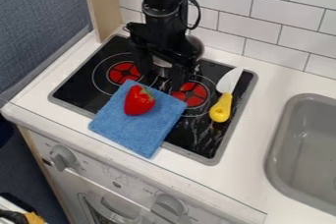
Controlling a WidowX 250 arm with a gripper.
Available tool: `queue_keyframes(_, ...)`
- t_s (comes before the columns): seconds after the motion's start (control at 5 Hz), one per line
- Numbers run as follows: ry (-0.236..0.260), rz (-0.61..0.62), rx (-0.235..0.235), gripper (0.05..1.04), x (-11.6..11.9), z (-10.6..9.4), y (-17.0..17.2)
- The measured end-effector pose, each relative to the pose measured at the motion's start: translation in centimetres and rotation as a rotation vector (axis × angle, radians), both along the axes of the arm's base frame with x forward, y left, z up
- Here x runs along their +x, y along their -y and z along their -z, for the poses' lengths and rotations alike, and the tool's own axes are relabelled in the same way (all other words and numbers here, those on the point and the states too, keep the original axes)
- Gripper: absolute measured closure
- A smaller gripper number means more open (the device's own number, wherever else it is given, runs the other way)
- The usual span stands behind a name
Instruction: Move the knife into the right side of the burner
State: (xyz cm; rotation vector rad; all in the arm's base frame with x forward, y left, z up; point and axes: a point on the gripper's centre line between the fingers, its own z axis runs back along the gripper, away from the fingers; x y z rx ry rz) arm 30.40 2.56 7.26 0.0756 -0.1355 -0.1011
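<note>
While the gripper [159, 73] hangs with fingers apart over the stovetop [199, 142], the yellow-handled knife [222, 107] lies to its sink [274, 144] side, a strawberry [139, 101] on blue cloth [136, 129] in front.

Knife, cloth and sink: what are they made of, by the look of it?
Knife: probably plastic, a toy; smooth yellow handle with a soft sheen, pale blade without any metallic glint.
Cloth: likely microfibre or terry; matte, nubbly blue surface.
Sink: even grey with rounded corners; moulded plastic or painted metal, can't tell which.
</note>
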Motion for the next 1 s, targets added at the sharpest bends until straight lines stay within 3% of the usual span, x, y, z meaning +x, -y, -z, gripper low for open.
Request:
queue_keyframes(0.2,-0.038,-0.004,-0.001,0.083,-0.2,1.0,0.1)
queue_keyframes(0.4,-0.056,0.052,0.012,0.083,2.4,1.3,3.0)
queue_keyframes(0.6,-0.030,0.126,-0.013,0.083,4.6,1.7,7.1)
queue_keyframes(0.8,-0.031,0.122,-0.046,0.083,5.6,2.9,9.3)
queue_keyframes(1.0,-0.094,0.097,-0.046,0.083,5.2,5.3,9.7)
